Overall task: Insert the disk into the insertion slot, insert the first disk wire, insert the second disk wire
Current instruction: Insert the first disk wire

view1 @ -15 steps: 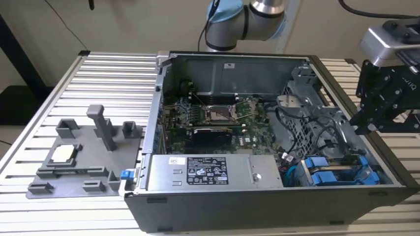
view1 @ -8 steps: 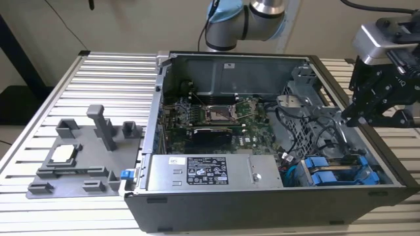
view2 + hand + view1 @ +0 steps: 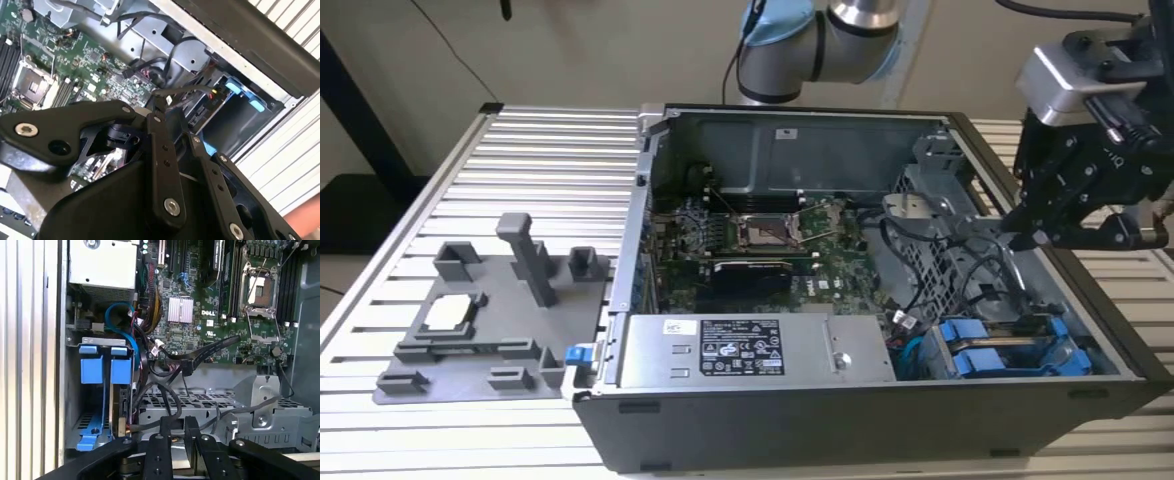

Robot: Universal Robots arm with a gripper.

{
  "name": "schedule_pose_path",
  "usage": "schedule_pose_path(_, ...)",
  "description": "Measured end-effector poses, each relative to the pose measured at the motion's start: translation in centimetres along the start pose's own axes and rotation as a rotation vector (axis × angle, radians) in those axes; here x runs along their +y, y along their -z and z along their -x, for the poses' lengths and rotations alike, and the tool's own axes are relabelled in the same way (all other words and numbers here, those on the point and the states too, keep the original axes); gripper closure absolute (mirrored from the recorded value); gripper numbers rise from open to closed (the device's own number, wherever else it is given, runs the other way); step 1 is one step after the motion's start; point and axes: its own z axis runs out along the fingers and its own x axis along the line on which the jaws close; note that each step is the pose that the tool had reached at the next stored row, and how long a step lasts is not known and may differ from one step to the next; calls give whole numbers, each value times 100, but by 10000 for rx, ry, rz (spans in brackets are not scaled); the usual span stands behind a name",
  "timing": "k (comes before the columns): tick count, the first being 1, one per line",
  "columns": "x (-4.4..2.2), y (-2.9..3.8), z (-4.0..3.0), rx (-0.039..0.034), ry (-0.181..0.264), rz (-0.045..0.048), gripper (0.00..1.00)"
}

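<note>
**Disk in the drive bay, gripper held above the case's side wall**

The disk sits in the drive bay at the corner of the open computer case, beside the power supply. It stands on edge in the slot nearer the motherboard. Its blue handle is just beside the handle of the other blue carrier, which fills the slot against the outer wall. In the exterior view the disk shows as the upper of the two blue handles.

The gripper hangs over the case wall on the exterior view's right, higher than the bay and well apart from it. The disk lies below the gripper and toward the exterior view's left, clear of the jaws and touching no part of them. In the first wrist view the gripper points down at a perforated metal cage. A tangle of black cables runs between that cage and the bay. In the second wrist view the gripper has one black cable crossing just past its tip.

The jaws are slightly spread, not pressed together or pinching a cable.

A grey fixture rests on the slatted table, well apart from the case on the exterior view's left.
</note>
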Motion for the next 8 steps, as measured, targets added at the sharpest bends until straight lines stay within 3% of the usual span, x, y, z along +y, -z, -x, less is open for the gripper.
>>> schedule_pose_path(3,80,-9,54,1,14,3,73)
schedule_pose_path(8,265,-6,70,-1,41,7,73)
